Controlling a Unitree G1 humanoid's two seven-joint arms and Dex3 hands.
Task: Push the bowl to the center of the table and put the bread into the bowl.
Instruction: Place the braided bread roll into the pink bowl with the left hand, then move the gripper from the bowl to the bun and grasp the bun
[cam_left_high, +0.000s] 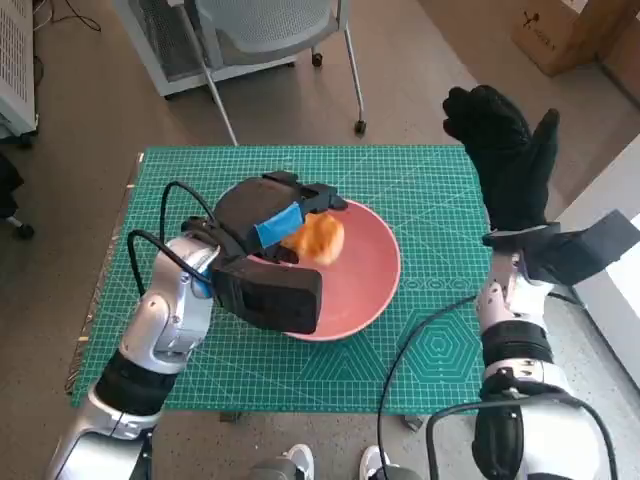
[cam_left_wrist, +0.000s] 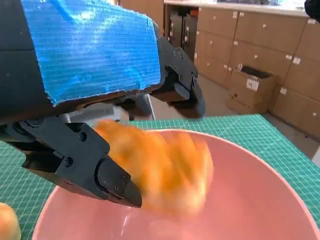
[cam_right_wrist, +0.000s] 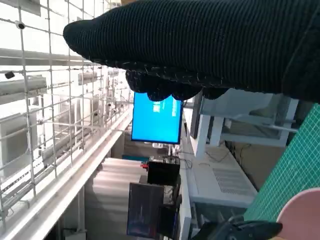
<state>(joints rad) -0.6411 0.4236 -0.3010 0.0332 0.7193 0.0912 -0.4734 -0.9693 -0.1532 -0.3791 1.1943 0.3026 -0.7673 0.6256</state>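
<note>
A pink bowl (cam_left_high: 372, 282) sits near the middle of the green mat (cam_left_high: 430, 190). The golden bread (cam_left_high: 318, 238) is over the bowl's far half, just off the fingertips of my left hand (cam_left_high: 268, 232). In the left wrist view the bread (cam_left_wrist: 160, 170) is blurred while the pink bowl (cam_left_wrist: 250, 200) and my black fingers (cam_left_wrist: 85, 165) are sharp. The fingers stand apart on either side of the bread and none plainly presses it. My right hand (cam_left_high: 505, 150) is raised off the mat's far right corner, its fingers spread, holding nothing.
A chair (cam_left_high: 270, 40) and a white unit stand beyond the table's far edge. A cardboard box (cam_left_high: 560, 30) lies at the far right. Shoes (cam_left_high: 300, 462) show at the near edge. A small orange lump (cam_left_wrist: 6, 225) shows on the mat beside the bowl.
</note>
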